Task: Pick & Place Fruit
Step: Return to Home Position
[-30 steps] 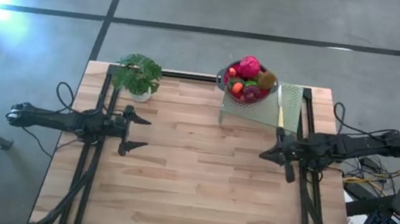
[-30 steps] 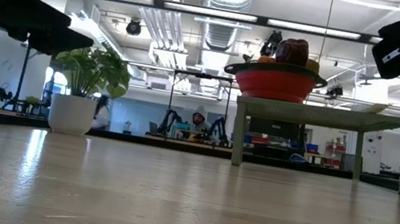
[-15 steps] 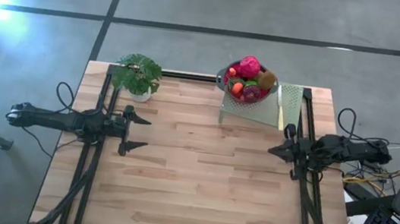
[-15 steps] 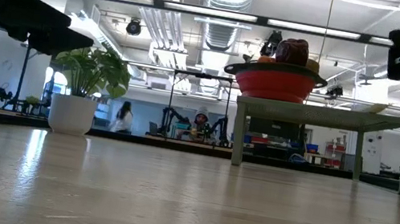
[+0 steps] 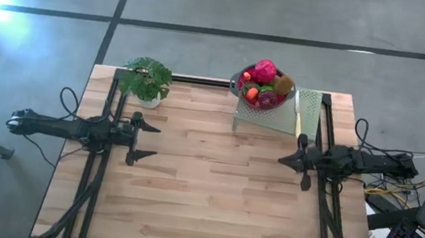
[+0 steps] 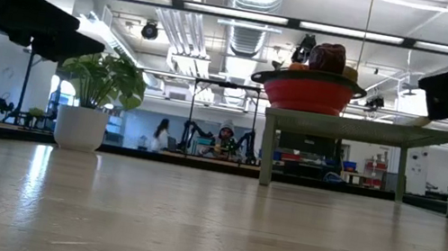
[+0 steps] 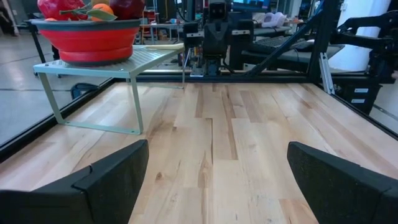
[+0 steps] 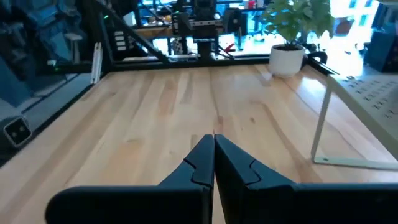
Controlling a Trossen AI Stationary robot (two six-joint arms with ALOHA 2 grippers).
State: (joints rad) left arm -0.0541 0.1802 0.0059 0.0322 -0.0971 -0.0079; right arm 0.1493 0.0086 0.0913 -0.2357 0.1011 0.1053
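Right gripper (image 5: pixel 282 161): fingers (image 8: pixel 196 162) pressed tip to tip, nothing between them. Over the right side of the table (image 5: pixel 211 200), near the near edge of the shelf (image 5: pixel 265 119), clear of it, nose aimed at the table middle. Left gripper (image 5: pixel 153 142): spread wide, empty, over the left side, aimed inward, well apart from the right one.

Fruit (image 5: pixel 263 86): heaped in the strainer bowl (image 5: pixel 234 82). Roundish mound, no clear long axis. Magenta-red fruit (image 5: pixel 265 70) on top toward the far rim, poking well above the rim in the low view. Brown one (image 5: pixel 284 85) against the right rim, orange one (image 5: pixel 252 94) on the left, green piece (image 5: pixel 266 89) and dark red piece (image 5: pixel 268 99) toward the near side. Anything underneath: hidden.

Bowl red outside in the low view, seated on the far-left part of the pale green perforated shelf. Knife (image 5: pixel 297 113) flat on the same shelf, just right of the bowl, long axis far-to-near along the shelf's right edge; handle end: cannot tell. Shelf on thin legs at the far edge of the wooden table, right of centre. Potted plant (image 5: pixel 146 78) at the far-left corner, well apart from the shelf. Person (image 6: pixel 160 136) far off in the room behind.
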